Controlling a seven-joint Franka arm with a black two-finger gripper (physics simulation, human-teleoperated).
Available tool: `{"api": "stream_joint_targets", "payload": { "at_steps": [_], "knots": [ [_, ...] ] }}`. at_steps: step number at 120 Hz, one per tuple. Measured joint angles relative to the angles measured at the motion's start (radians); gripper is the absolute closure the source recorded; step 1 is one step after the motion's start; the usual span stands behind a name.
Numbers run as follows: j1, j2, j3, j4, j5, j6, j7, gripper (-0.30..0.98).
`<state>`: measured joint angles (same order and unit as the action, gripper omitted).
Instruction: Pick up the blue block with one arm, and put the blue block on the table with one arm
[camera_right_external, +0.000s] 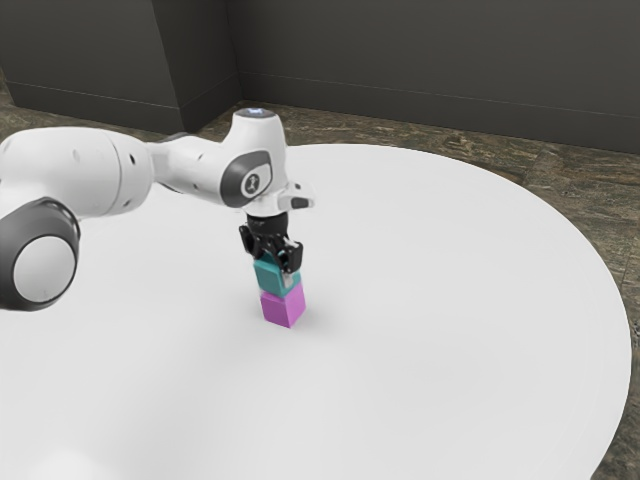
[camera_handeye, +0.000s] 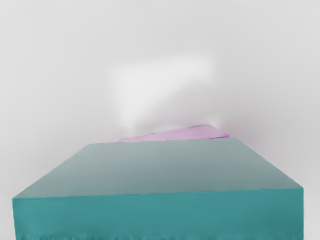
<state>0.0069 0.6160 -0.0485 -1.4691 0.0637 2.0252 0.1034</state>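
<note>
Starting at the exterior view's left, here's my arm (camera_right_external: 85, 170), reaching in over the round white table, wrist above the stack. So, the score: the reach is done, the hand's right at the blue block (camera_right_external: 276, 278), a teal sort of blue. It's sitting over the pink block (camera_right_external: 283, 307), with no gap that I can make out between them, so I'd call this the pick-up stage, lift and set-down both to come.

Now the claw (camera_right_external: 273, 268): it's down around the top of the blue block, close in. Is it clamped? Can't tell from here, and I can't call how wide it stands either, so no grip declared yet! On the wrist view the blue block looms large just under the hand, a sliver of the pink one peeking past its edge.

Carrying on right, there's bare table (camera_right_external: 460, 300), plenty of landing room. Next I'd want a sure grip, then a straight lift; drag it sideways and the pink block could get shoved along too.
</note>
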Motion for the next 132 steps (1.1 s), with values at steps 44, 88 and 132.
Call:
{"api": "stream_joint_targets", "payload": {
  "at_steps": [44,88,132],
  "knots": [
    [0.146,0.040,0.011,0.028,0.011,-0.017,0.002,0.35],
    [0.166,0.113,0.007,0.063,-0.004,-0.022,0.017,0.21],
    [0.160,-0.002,0.007,0.053,0.000,-0.044,0.043,0.04]
  ]
}}
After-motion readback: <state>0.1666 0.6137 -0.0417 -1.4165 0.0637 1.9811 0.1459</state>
